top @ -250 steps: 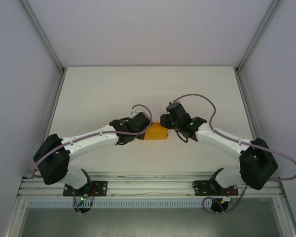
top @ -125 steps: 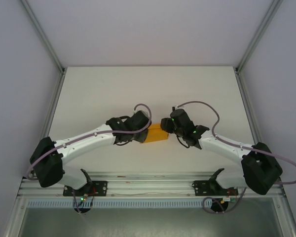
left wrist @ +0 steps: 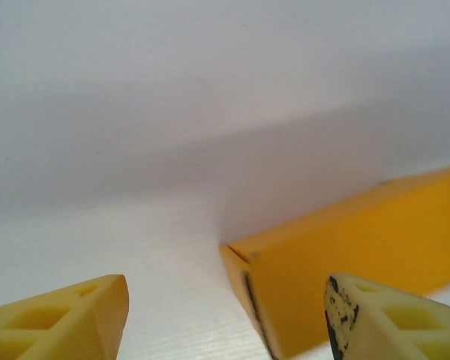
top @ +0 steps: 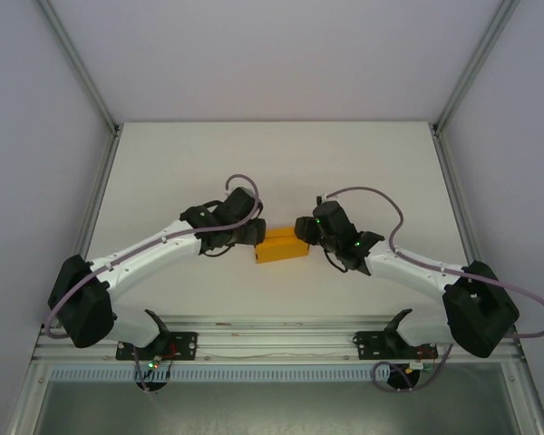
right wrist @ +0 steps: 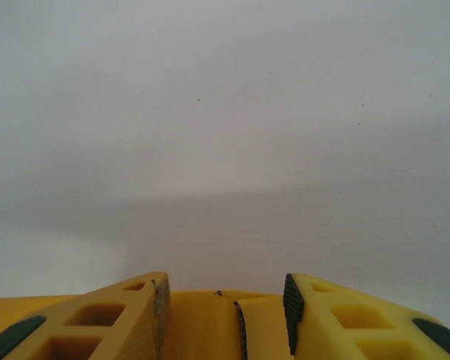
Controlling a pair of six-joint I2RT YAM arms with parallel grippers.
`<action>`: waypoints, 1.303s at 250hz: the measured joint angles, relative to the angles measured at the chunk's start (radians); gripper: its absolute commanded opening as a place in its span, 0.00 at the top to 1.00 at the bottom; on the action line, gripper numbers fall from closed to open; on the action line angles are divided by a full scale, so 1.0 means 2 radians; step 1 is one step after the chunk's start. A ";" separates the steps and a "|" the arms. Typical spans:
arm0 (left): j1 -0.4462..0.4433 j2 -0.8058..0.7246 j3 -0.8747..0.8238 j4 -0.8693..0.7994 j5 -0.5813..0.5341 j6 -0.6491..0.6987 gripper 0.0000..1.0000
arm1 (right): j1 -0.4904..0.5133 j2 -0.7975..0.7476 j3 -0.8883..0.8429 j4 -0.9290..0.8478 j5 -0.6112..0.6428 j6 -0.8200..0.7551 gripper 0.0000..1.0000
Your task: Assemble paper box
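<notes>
A small rectangular box of bright orange-yellow card (top: 283, 246) is seen lying midway on the white table (top: 181, 163). The right gripper is part open at its right end; the left gripper (left wrist: 225, 300) is spread wide at its left end.

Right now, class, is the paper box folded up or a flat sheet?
Folded up: the paper box is a raised rectangular block, its top face and side walls meeting at a corner in the left wrist view.
</notes>
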 measured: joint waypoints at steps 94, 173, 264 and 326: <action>0.021 -0.037 -0.119 0.141 0.066 -0.035 0.52 | -0.006 -0.014 -0.064 0.103 -0.016 -0.002 0.56; 0.024 -0.069 -0.216 0.287 0.100 -0.052 0.63 | -0.021 -0.015 -0.125 0.221 -0.062 -0.012 0.67; 0.024 -0.074 -0.289 0.432 0.108 -0.045 0.76 | -0.026 0.021 -0.194 0.398 -0.072 -0.049 0.94; 0.016 -0.074 -0.317 0.490 0.102 -0.034 0.79 | -0.027 0.058 -0.218 0.495 -0.067 -0.072 1.00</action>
